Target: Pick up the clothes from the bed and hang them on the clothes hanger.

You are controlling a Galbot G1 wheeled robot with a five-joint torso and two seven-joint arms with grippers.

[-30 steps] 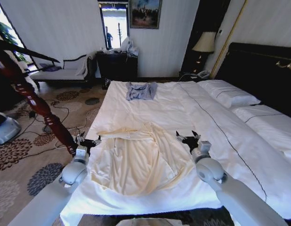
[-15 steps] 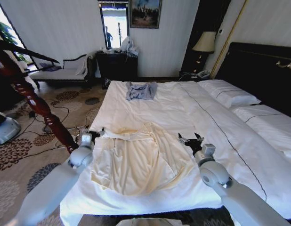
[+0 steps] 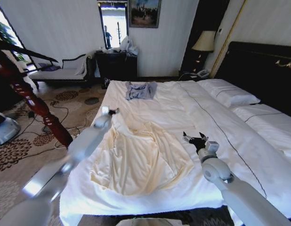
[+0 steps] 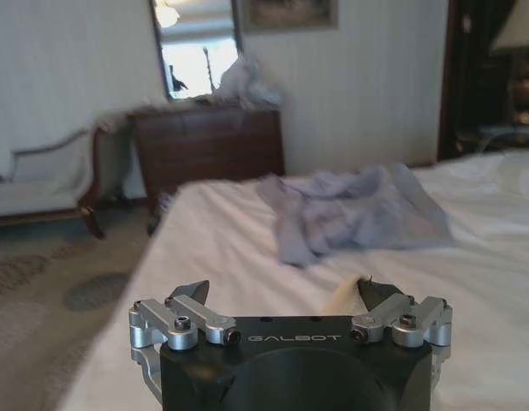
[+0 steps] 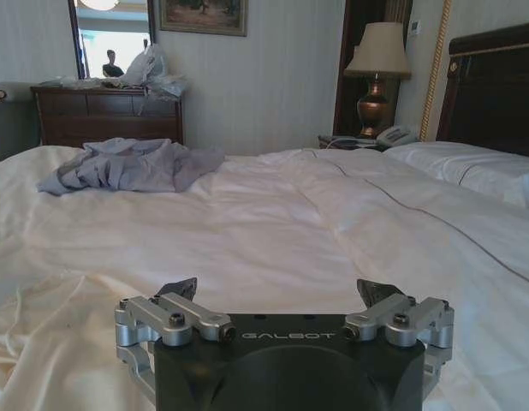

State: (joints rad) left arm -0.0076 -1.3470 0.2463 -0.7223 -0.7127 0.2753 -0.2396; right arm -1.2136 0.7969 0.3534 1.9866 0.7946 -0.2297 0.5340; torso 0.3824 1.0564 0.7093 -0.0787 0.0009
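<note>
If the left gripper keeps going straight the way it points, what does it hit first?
Probably the grey-blue garment, lying crumpled on the bed almost dead ahead of the left gripper. Its jaws are open and the duvet between looks free, though depth is hard to judge.

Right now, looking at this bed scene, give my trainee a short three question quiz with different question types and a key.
1. True or false: the cream shirt lies on the bed between the two arms.
2. Multiple choice: the small grey-blue garment lies A) beside the right gripper, B) at the far end of the bed, near the dark dresser, C) on the carpet.
3. Fill in: the right gripper hovers with its jaws ____ over the white duvet beside the shirt.

Key: 1 true; 2 B; 3 open. The left gripper is also open, up past the shirt's far left corner.
</note>
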